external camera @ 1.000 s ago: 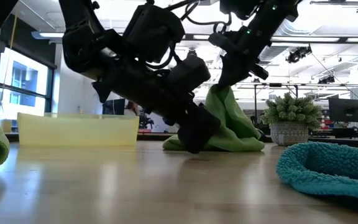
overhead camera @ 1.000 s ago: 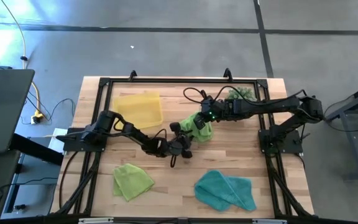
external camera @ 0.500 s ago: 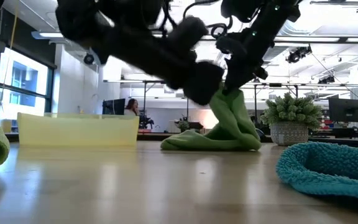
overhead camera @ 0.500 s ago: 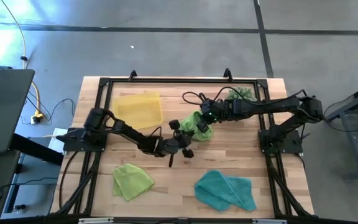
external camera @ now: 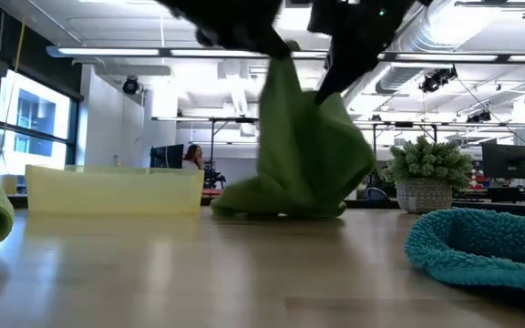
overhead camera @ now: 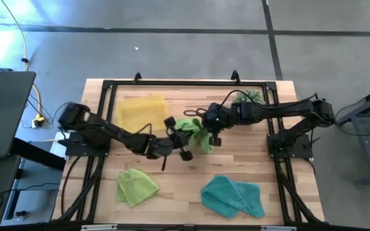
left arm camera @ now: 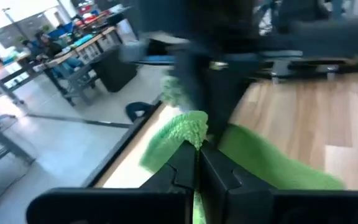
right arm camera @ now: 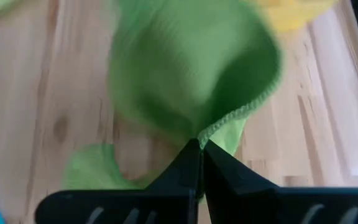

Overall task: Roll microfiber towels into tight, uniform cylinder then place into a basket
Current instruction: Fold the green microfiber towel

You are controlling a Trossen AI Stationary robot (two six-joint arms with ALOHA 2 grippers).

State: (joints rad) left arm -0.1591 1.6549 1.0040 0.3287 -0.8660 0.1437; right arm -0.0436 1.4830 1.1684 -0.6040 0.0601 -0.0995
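Left end effector [overhead camera: 180, 130] and right end effector [overhead camera: 209, 131]: both pinched shut on the edges of one lime green towel [overhead camera: 194, 133], held up at mid-worktop [overhead camera: 249, 168] with the lower folds resting on the wood. Second lime green towel [overhead camera: 137, 187] and teal towel [overhead camera: 234, 196] lying at the near edge. Yellow basket [overhead camera: 143, 111] at the far left.

Two lime green towels [overhead camera: 194, 131], one teal towel [overhead camera: 233, 196], one basket [overhead camera: 143, 112].
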